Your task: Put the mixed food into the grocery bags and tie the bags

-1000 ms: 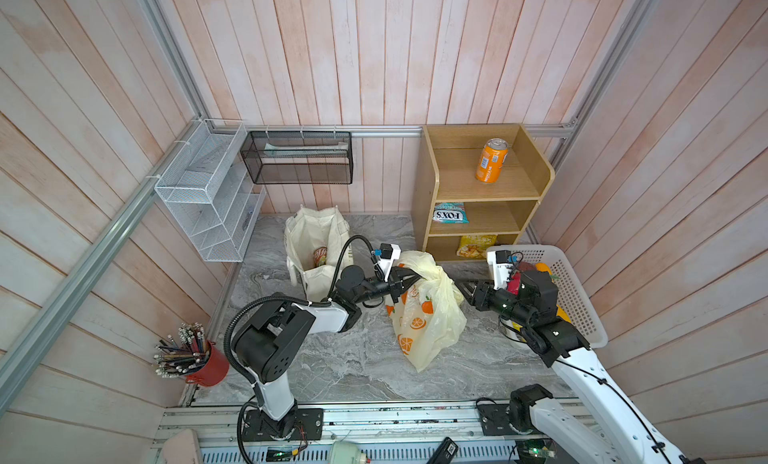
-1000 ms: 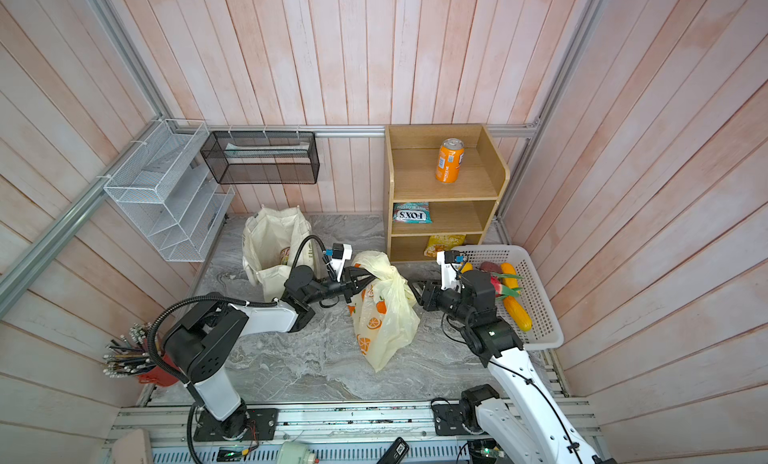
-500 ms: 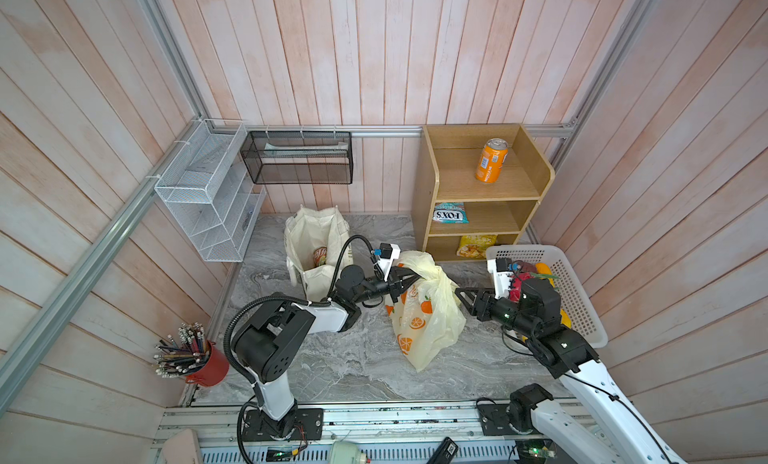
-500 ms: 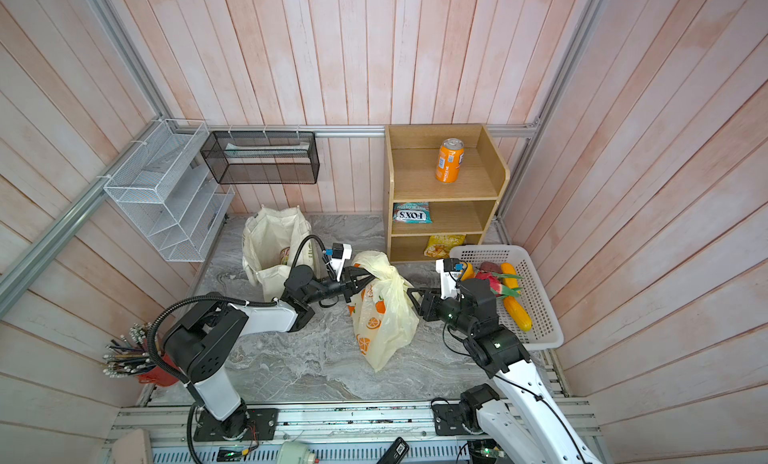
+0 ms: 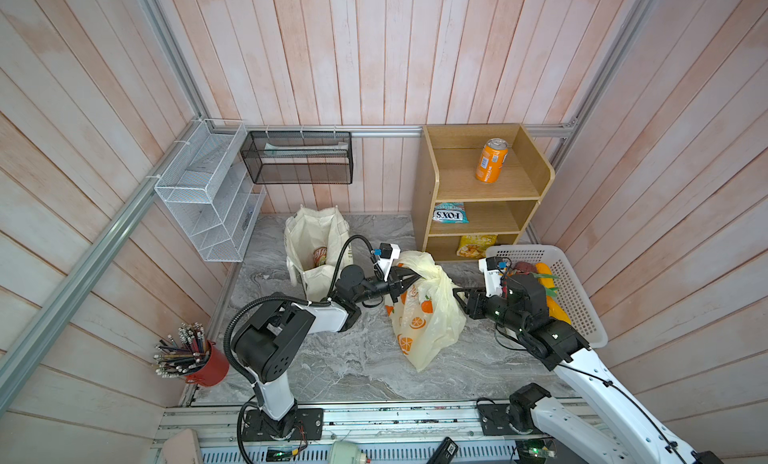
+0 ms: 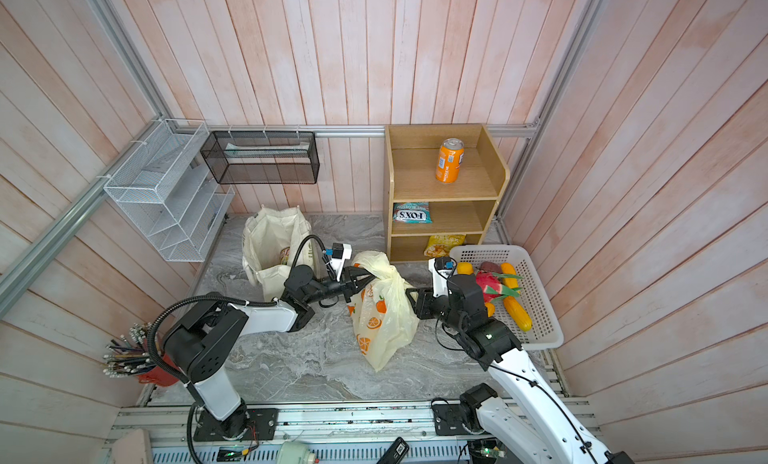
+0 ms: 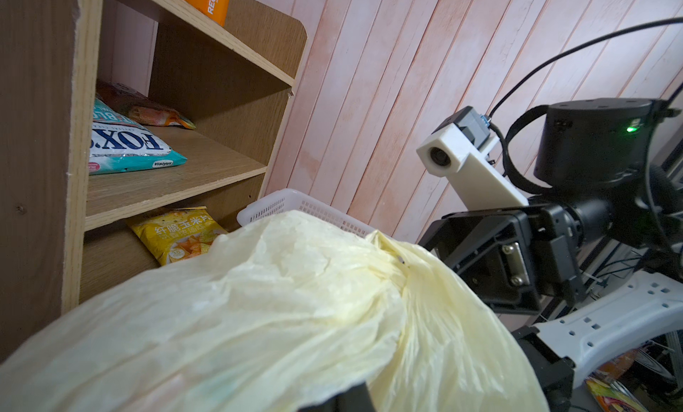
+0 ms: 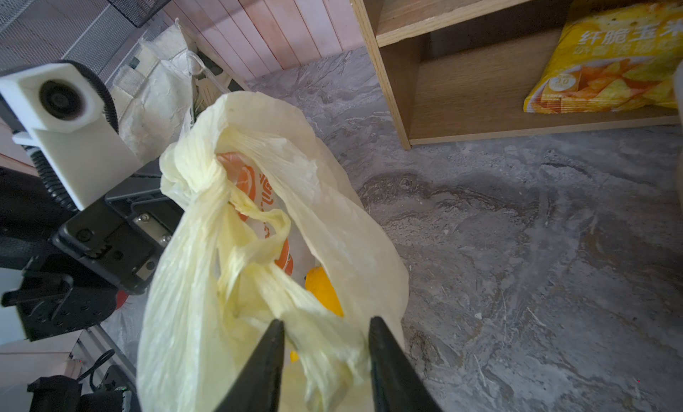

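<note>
Tying: L gripper (image 5: 409,279) clamps knot (image 8: 201,177) of fruit-print plastic bag (image 5: 428,316); R gripper (image 8: 326,319), parted, straddles 1 handle (image 8: 273,281). Next, likely: pinch, pull taut.

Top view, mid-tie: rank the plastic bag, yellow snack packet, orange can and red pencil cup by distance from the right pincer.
1. plastic bag, right at the right pincer.
2. yellow snack packet, bottom shelf.
3. orange can, top shelf.
4. red pencil cup, front left corner.
</note>
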`<state>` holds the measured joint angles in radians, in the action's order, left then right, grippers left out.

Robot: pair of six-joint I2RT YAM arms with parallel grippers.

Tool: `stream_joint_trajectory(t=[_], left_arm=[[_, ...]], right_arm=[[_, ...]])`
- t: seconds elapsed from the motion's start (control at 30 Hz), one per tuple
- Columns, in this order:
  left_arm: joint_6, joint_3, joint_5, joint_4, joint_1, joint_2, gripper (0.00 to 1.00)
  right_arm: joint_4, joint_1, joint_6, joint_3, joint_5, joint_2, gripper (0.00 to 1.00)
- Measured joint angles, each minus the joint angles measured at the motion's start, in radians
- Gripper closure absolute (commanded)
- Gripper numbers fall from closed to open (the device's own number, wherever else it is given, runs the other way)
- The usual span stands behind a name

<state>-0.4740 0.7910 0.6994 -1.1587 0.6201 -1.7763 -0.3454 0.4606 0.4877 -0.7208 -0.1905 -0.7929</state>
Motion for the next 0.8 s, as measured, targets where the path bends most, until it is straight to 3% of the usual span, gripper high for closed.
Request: stream_joint_trajectory(t=[0.07, 0.3, 0.63, 0.8], left_arm=[[0.0, 0.0, 0.0, 0.0, 0.0, 0.0, 1.0], [0.0, 0.0, 0.0, 0.0, -0.003, 0.0, 1.0], [-0.003, -0.016, 0.022, -0.024, -0.022, 0.015, 1.0], [-0.016, -0.031, 0.061, -0.061, -0.027, 0.024, 1.0]], right_arm=[[0.0, 0.0, -0.008, -0.013, 0.016, -0.001, 0.97], [0.039, -0.032, -0.009, -0.057, 0.032, -0.018, 1.0], [0.171, -0.238, 0.068, 0.003, -0.003, -0.038, 1.0], [0.196, -0.257, 0.095, 0.04, -0.033, -0.044, 1.0]])
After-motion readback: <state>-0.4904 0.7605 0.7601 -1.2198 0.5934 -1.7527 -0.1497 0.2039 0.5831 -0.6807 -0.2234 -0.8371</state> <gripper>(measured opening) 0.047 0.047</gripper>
